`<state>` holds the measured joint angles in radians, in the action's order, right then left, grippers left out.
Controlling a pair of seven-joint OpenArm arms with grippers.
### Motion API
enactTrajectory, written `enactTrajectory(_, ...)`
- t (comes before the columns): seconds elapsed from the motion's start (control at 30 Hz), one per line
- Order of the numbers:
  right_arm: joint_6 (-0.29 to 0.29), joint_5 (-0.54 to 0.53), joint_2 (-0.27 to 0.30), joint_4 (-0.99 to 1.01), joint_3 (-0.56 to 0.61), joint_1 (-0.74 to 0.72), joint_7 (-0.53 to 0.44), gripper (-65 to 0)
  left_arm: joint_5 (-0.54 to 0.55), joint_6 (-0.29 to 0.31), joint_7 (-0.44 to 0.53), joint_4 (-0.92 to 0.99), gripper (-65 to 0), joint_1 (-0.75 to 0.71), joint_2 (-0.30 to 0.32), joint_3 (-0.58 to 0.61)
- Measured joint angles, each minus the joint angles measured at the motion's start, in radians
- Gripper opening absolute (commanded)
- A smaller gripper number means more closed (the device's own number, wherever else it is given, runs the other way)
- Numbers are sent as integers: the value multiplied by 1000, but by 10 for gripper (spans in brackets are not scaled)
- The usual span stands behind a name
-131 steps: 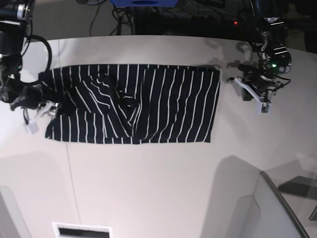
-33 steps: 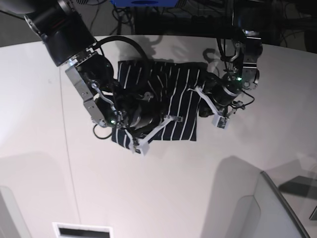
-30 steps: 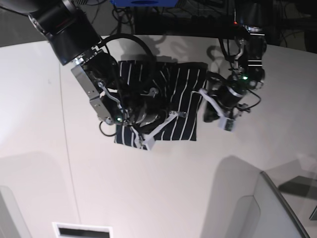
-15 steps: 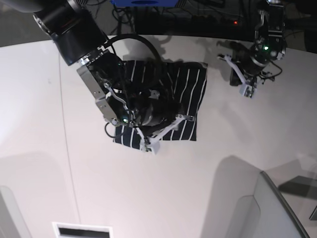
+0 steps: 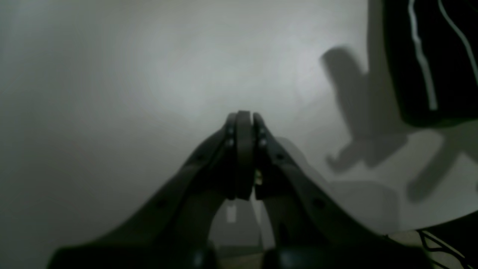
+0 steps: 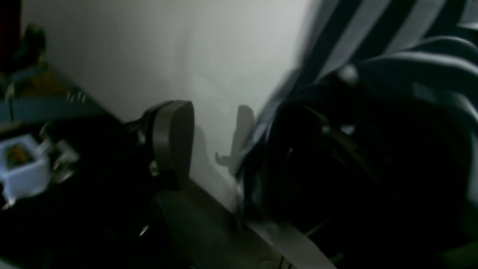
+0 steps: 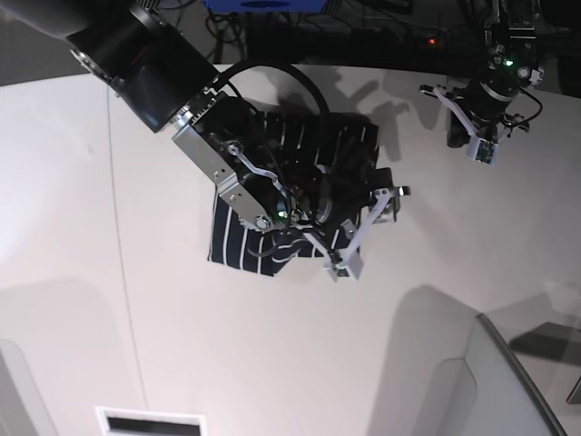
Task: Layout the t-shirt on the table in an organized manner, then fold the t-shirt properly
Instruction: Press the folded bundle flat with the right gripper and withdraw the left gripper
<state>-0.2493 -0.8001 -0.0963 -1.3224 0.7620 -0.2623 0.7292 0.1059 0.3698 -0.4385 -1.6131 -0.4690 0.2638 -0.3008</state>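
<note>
This looks like a robotics lab or test bench rather than a home. A large bare white table (image 7: 272,363) fills the base view, with two arms mounted over it. Behind its far edge lie tangled black cables (image 7: 195,41), a blue bin (image 7: 263,4) and, as far as the darkness allows, a small red indicator light (image 7: 432,41).

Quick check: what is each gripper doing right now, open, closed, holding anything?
Left gripper: closed, empty, over bare table, clear of the t-shirt.
Right gripper: jaws apart over the t-shirt's edge; nothing visibly clamped.
</note>
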Motion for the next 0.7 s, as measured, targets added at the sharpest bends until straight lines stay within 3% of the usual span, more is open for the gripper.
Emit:
enactTrajectory(0.17,53,5,11,-7,0,0,9,-266,0,0,0,0,-650,0,0,0)
enactTrajectory(0.27,57,14,25,-90,1,3,87,-269,1,4,1,2,-650,-1,-2,-27)
enactTrajectory(0.37,51,-3,96,-273,-8,32,106,-273,1,3,3,27,-650,1,-1,-70)
enactTrajectory(0.43,0,-1,136,-366,-64,93,108,-329,1,4,4,55,-650,0,-5,-100)
enactTrajectory(0.57,-43,8,198,-417,-163,177,121,-614,1,6,4,95,-650,-2,-8,-171)
enactTrajectory(0.6,-43,4,198,-414,-192,184,119,-650,0,6,4,96,-650,-2,-8,-187)
enactTrajectory(0.7,-40,7,193,-303,-259,171,98,-624,0,3,4,98,-650,-1,-5,-229)
